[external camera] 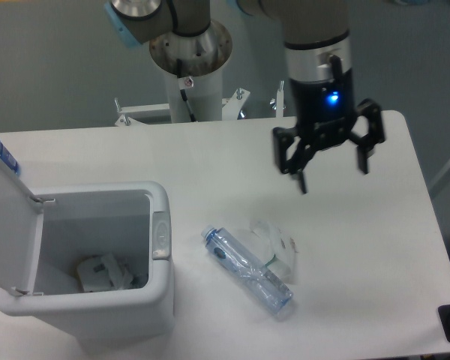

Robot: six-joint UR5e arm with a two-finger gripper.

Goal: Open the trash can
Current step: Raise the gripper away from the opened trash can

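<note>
I read the gripper (334, 178) as spread wide, nothing between the fingers, hanging above the white table (375, 247) toward its far right part. A blue light glows on the gripper body.

The trash can (120, 300) sits well off to the left of the jaws and nearer the camera, at the table's front left. Its lid (7, 225) stands tipped up on the side of the bin away from the jaws, so the inside is exposed; I can see some crumpled pale material lying at the bottom. The small grey button (160, 234) is on the rim facing the jaws' side.

A clear plastic bottle (247, 270) lies on its side below and left of the jaws, between them and the bin, touching a crumpled clear wrapper (279, 244). Neither touches the gripper.
</note>
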